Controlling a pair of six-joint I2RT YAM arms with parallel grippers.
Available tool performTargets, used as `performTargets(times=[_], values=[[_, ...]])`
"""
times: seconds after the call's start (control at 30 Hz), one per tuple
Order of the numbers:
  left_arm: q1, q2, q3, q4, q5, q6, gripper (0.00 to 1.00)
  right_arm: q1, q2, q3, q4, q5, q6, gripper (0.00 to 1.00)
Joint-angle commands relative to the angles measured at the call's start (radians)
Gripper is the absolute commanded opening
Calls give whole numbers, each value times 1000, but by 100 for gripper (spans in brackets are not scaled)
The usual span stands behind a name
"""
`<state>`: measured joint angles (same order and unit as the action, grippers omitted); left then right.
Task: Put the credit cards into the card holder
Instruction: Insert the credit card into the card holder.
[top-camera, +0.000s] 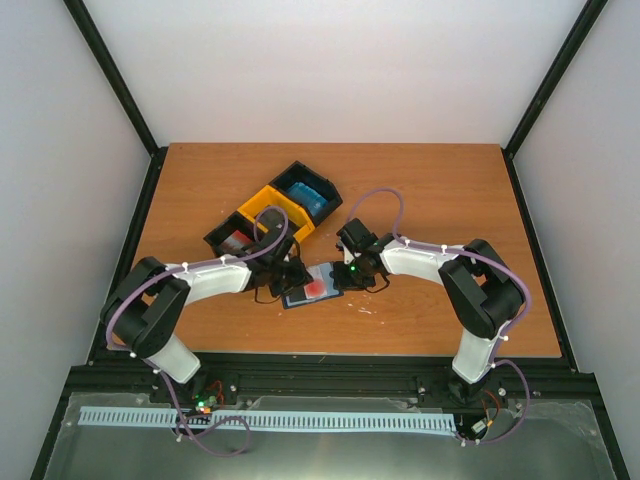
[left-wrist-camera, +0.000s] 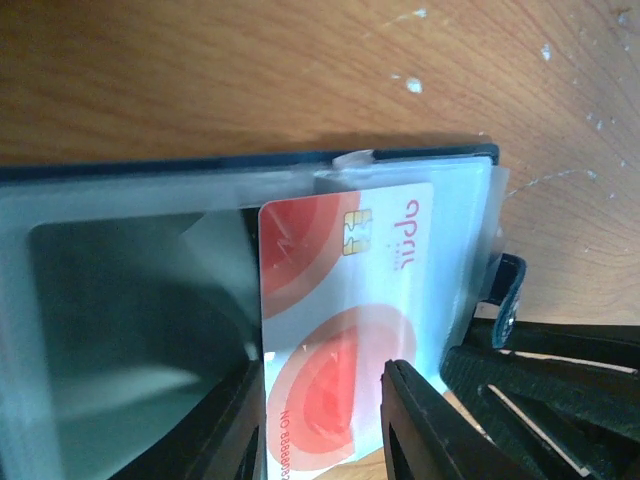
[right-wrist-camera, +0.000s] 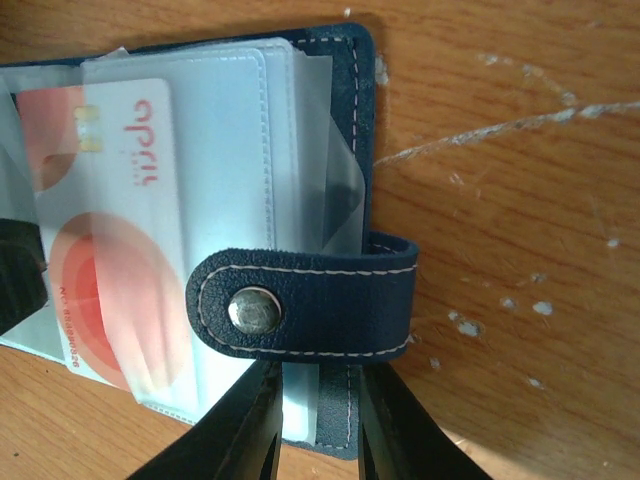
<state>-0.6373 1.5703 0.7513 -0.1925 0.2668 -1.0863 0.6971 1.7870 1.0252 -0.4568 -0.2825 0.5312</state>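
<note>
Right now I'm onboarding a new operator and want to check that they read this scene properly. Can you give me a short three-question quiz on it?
1. True or false: the card holder lies shut with its tab snapped.
2. Which section of the bin holds the blue bundle? A: the far black end. B: the yellow middle. C: the near black end.
3. Fill in: the card in the clear sleeve is white and ____.
Key: 1 false, it lies open with the tab unfastened. 2 A. 3 red.
</note>
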Motion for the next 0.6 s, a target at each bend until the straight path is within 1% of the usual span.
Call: performTargets(times=[0.0, 0.2, 0.57], values=[[-9, 49, 54, 9, 27, 50, 35, 12, 29, -27, -12, -6, 0, 24], [-8, 84, 68, 71, 75, 80, 35, 12, 25, -26, -11, -6, -1, 24], [-8, 87, 36, 181, 185, 74, 35, 12, 13, -28, 4, -21, 2, 24]])
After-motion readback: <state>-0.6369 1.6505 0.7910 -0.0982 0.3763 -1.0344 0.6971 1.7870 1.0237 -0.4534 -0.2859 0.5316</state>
